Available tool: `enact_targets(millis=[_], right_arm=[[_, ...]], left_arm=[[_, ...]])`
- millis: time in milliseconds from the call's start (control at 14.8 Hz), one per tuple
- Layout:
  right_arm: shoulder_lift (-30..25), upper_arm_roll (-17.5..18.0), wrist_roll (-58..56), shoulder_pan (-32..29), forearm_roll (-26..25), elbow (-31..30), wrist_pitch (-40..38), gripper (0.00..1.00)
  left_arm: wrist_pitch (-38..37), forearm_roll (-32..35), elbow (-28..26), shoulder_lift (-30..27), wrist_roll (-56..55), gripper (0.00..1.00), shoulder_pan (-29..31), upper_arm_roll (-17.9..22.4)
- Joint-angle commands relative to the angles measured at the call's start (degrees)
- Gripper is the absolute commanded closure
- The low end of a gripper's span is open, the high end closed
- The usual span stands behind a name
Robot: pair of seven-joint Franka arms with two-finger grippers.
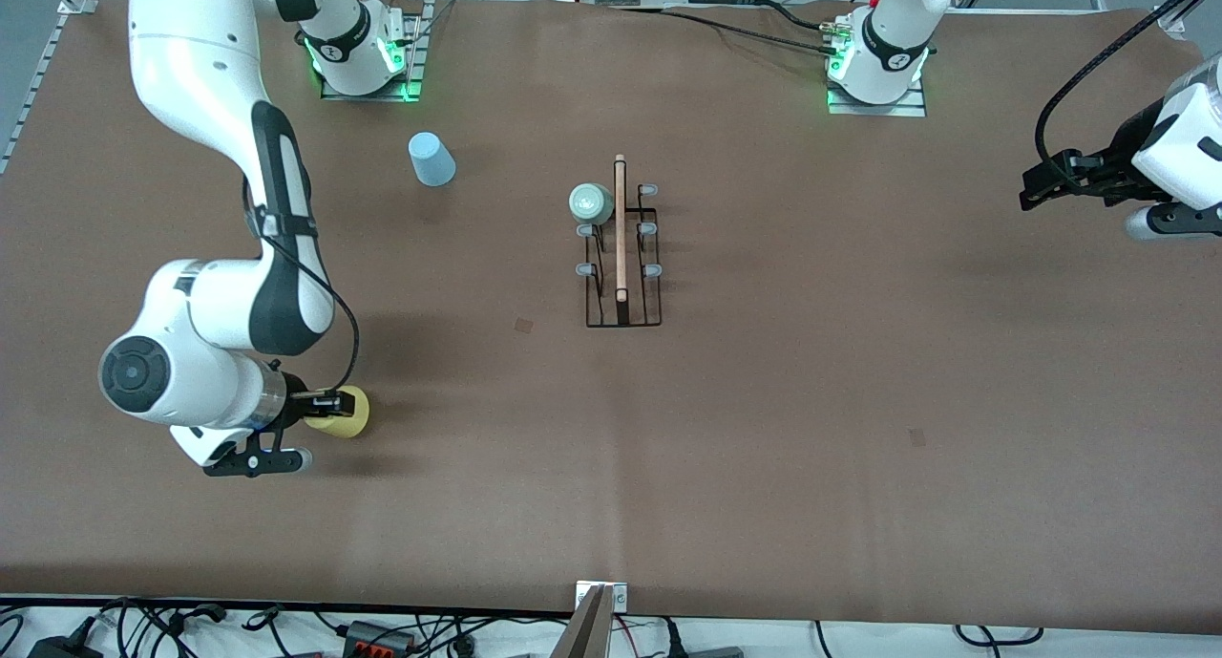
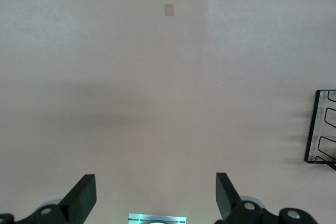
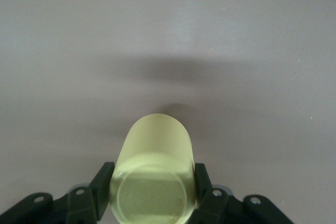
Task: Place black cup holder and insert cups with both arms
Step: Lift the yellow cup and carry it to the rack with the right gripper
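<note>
Yellow cup sits gripped in right claw; left claw waits open; no writing readable.

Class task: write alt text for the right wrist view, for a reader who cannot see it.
The right gripper holds a yellow cup between its two black fingers, the cup's flat base facing the camera. The brown table fills the rest of the view, with a soft shadow across it.

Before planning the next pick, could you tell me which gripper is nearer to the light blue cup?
Right. The right gripper, shut on the yellow cup, is toward the light blue cup's end of the table; the left gripper waits open at the left arm's end.
</note>
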Motion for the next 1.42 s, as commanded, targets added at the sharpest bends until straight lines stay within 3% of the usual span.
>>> enact_targets(millis=[0, 270, 675, 1012, 1350], right_arm=[[-2.6, 0.3, 2.7, 2.3, 1.1, 3.2, -6.5, 0.71], [-6.2, 0.2, 8.5, 10.2, 1.0, 3.2, -8.4, 0.71], [-6.7, 0.3, 20.2, 21.1, 1.1, 3.2, -11.0, 0.71], [-5.9, 0.4, 28.5, 26.9, 1.0, 3.2, -9.9, 0.71], [-4.1, 0.5, 29.9, 29.7, 1.2, 2.5, -7.8, 0.71]], left_arm=[[-1.2, -0.8, 1.3, 0.4, 1.5, 0.00, 0.4, 0.0], [-1.2, -0.8, 1.3, 0.4, 1.5, 0.00, 0.4, 0.0], [-1.2, -0.9, 1.3, 0.4, 1.5, 0.00, 0.5, 0.0], [-1.3, -2.0, 1.3, 0.5, 1.5, 0.00, 1.1, 0.0], [-1.3, -2.0, 1.3, 0.5, 1.6, 0.00, 1.1, 0.0]])
